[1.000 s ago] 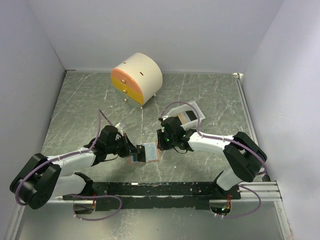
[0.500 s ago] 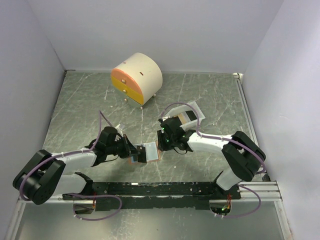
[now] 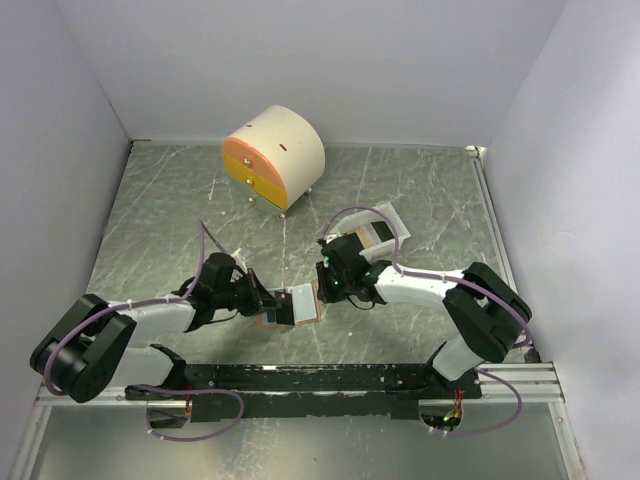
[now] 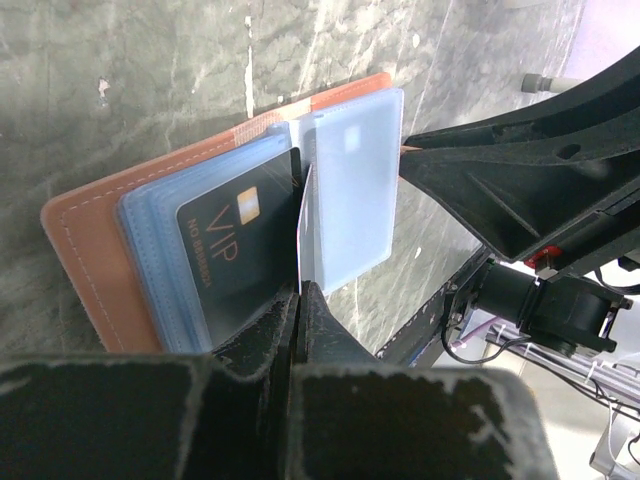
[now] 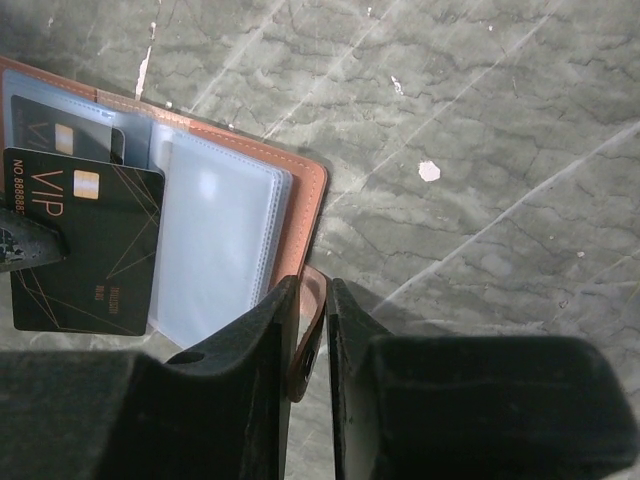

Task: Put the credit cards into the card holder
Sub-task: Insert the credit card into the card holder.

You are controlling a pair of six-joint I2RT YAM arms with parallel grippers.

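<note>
1. Salmon-pink leather card holder [image 3: 291,305] lies open on the desk [image 3: 160,220], between the arms.
2. Black VIP card [image 4: 235,255] rests on its clear sleeves.
3. Left fingers [image 4: 325,335] pinch shut on another black VIP card.
4. Right fingers [image 5: 262,345] stand narrow around the holder's strap [image 5: 304,335]; I cannot tell if they grip it.

The card holder [image 5: 306,190] is cut by the picture's left edge; print on the black VIP card [image 5: 90,255] is partly readable
</note>
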